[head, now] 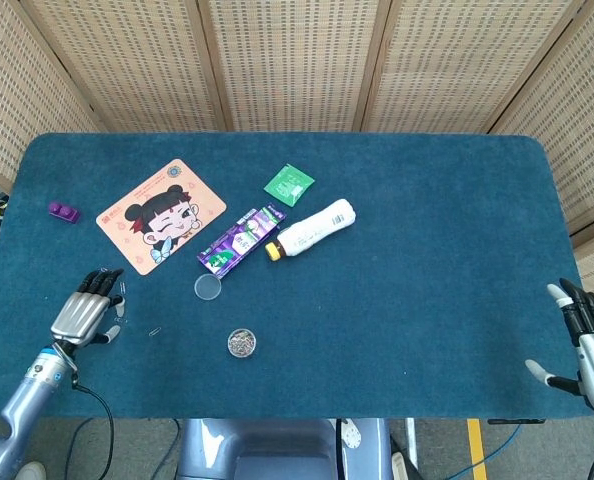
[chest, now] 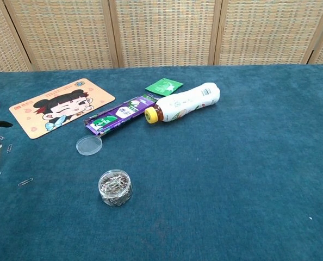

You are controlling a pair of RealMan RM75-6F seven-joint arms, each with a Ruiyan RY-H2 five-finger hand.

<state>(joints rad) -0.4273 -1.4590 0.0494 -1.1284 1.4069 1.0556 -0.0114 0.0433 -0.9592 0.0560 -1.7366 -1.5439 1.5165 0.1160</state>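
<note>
Clear jar of paper clips stands uncapped on the blue surface; its lid lies apart, just below the purple pack. Loose clips are scattered near my left hand, which is down at the table, empty, fingers apart. My right hand idles spread at the right edge. I judge that gathering the clips and capping remain.

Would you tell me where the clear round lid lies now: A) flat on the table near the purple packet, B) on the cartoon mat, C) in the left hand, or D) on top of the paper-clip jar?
A: the clear lid lies flat on the table just in front of the purple packet, apart from the open paper-clip jar.
</note>
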